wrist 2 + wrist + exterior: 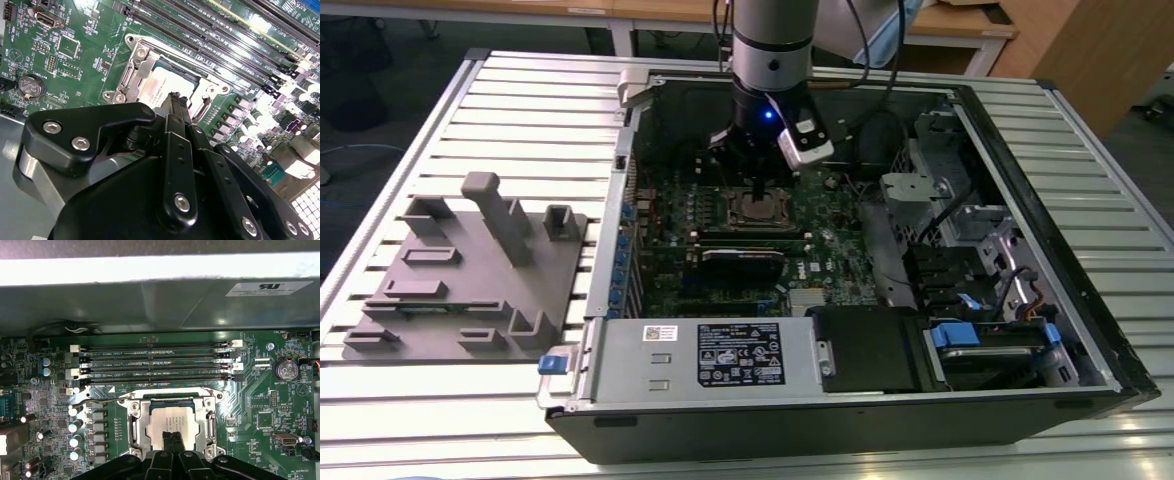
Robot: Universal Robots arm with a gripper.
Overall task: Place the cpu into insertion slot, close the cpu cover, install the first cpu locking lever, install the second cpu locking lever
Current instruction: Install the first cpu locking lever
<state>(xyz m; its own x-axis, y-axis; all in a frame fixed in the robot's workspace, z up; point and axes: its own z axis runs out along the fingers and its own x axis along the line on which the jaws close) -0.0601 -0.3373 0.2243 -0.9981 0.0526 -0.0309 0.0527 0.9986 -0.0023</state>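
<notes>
Upright arm (771, 40) — gripper (761, 190) down, fingers (167, 440) pressed together.

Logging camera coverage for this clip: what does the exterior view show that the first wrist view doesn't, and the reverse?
Exterior view: the arm, the grey fixture block beside the computer case. First wrist view: the coin battery and the small capacitors. Both: the closed fingers over the cpu on the green motherboard.

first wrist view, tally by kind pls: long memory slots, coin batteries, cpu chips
memory slots: 4
coin battery: 1
cpu: 1
total: 6
</notes>
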